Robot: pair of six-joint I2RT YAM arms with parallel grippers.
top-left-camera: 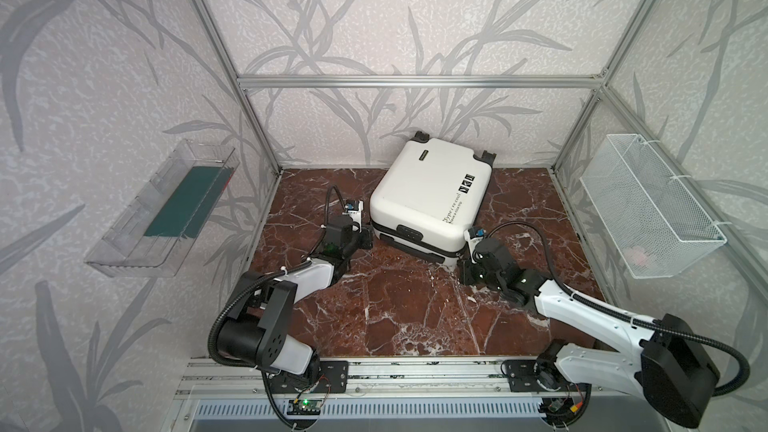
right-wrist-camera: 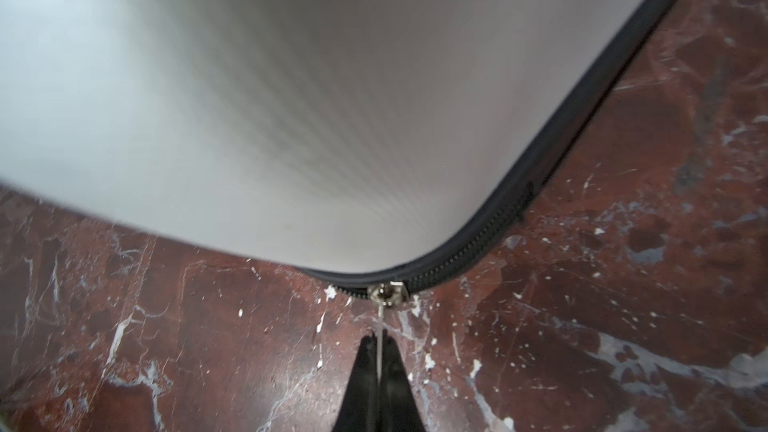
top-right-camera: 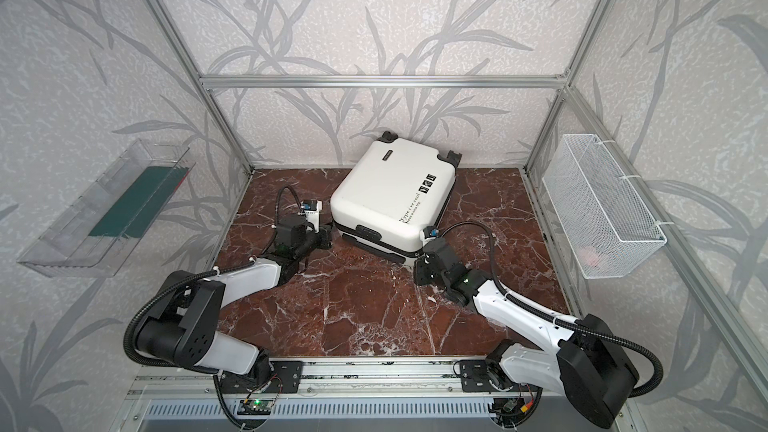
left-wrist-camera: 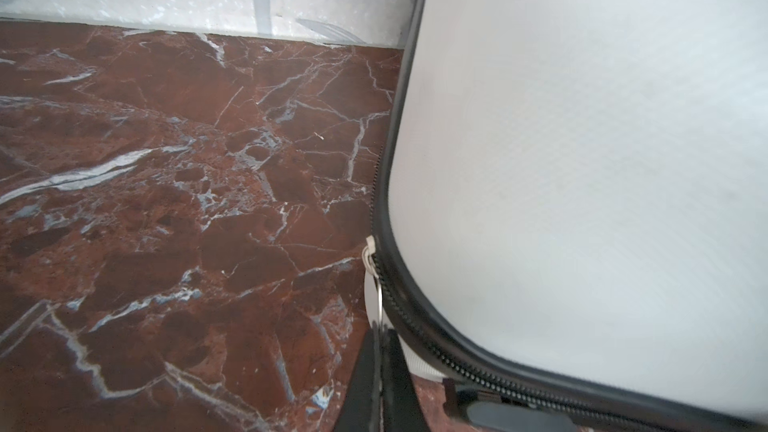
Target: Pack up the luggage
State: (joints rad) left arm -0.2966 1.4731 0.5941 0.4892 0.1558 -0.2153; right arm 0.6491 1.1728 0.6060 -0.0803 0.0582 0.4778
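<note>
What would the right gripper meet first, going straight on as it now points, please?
Probably the zipper slider at the luggage corner; the right gripper pinches its pull.

The luggage (top-left-camera: 432, 197), a white hard-shell suitcase with a black zipper seam (right-wrist-camera: 582, 118) and printed text, lies flat, lid up, with its wheels (top-left-camera: 422, 137) pointing away from both grippers. The left gripper (left-wrist-camera: 380, 336) and right gripper (right-wrist-camera: 380, 342) each pinch a zipper pull (right-wrist-camera: 380, 324) at its near corners.

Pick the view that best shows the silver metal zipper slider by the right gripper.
The right wrist view: the silver metal zipper slider sits sharp on the black zipper seam, its pull pinched in the shut right gripper. Both top views leave it too small to see; the left wrist view misses it.
</note>
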